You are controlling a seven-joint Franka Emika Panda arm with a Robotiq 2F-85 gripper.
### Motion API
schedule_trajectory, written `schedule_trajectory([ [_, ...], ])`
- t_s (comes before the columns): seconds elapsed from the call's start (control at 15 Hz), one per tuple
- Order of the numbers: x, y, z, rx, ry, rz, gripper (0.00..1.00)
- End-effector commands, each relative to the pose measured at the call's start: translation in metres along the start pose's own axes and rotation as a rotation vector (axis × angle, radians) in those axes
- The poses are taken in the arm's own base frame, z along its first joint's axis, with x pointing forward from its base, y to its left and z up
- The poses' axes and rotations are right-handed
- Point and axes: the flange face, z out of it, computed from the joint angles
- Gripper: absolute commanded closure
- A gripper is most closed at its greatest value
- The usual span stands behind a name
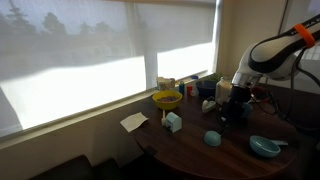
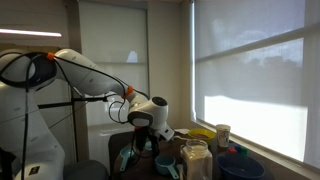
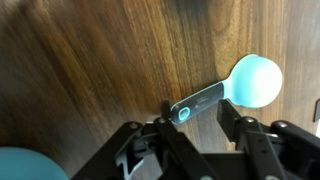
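Wrist close above table (image 3: 80, 60); exteriors distant

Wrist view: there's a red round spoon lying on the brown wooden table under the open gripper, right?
No: the round plastic spoon is light blue, not red. The wrist view shows it lying on the brown wooden table under the open gripper.

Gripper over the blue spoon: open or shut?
Open: the fingers stand apart, with the spoon lying flat on the table between them.
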Motion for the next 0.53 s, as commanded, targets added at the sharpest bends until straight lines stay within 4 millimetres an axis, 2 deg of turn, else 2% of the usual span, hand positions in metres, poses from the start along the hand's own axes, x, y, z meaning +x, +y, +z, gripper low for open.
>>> schedule_trajectory([
  [0.0, -0.0006, -0.0007, 0.0058, -0.021, 0.003, 0.011, 0.77],
  [0.07, -0.0007, -0.0005, 0.0064, -0.02, 0.0, 0.011, 0.84],
  [0.33, 0.0002, 0.0016, 0.0087, -0.017, -0.005, 0.014, 0.77],
  [0.47, 0.0008, 0.0027, 0.009, -0.016, -0.002, 0.014, 0.84],
])
